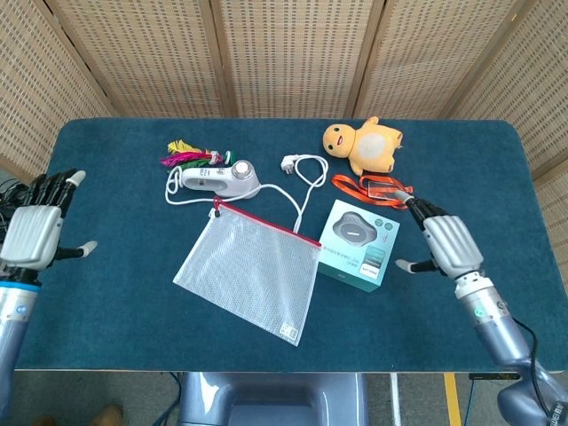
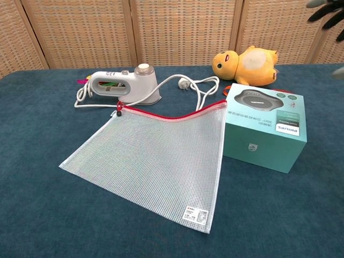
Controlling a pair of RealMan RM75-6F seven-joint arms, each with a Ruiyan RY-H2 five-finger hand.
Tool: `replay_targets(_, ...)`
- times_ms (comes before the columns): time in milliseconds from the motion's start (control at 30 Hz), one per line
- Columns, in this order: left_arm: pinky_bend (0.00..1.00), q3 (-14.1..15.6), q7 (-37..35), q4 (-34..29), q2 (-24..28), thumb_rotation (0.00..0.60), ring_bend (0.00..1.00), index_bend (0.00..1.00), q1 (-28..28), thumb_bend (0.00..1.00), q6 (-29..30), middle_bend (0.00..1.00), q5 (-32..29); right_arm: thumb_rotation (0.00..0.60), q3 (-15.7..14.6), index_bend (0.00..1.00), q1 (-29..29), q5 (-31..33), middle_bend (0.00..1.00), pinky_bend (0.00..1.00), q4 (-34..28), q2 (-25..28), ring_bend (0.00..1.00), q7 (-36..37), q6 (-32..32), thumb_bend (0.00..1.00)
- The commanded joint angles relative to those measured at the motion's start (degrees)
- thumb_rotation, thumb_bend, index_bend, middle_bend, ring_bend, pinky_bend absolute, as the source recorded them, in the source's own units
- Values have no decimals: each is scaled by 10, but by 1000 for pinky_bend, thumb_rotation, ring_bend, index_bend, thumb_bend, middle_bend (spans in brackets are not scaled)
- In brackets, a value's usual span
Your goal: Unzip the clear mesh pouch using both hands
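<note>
— Where is the pouch (image 1: 249, 274)?

— Flat on the blue table (image 1: 115, 293), near the middle, with nobody holding it. Its red zip (image 2: 172, 115) runs along the far edge, and the pull (image 2: 119, 110) sits at the left end, just beside the cord of the white steamer (image 1: 216, 179). The right end of the zip edge touches the teal box (image 1: 357, 244), or lies right against it.

— And the hands?

— Both are well apart from it. The left hand (image 1: 35, 227) is out at the left edge of the table, fingers spread, holding nothing. The right hand (image 1: 441, 244) is to the right of the box, also spread and empty, its back turned up toward the head camera. From the chest camera I only catch its dark fingertips (image 2: 325, 9) at the top right corner.

— What else is on the table?

— A yellow plush duck (image 1: 365, 145) at the back, an orange strap (image 1: 373, 187) in front of it, a white plug (image 1: 289, 162) on the steamer's cord, and a bundle of bright feathers (image 1: 188, 153) behind the steamer.
</note>
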Motion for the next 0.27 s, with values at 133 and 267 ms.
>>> replay_targets(133,0,67,53,2,-17,600,0,0,99,0,125,0,83,600,-67,33,-87,-76,0,0,69,3,0,-103,127,0)
replay_targets(267,0,98,52,8,-30,600,0,0,147,0,177,0,130,600,-92,33,-146,-104,0,0,84,-6,0,-95,210,0)
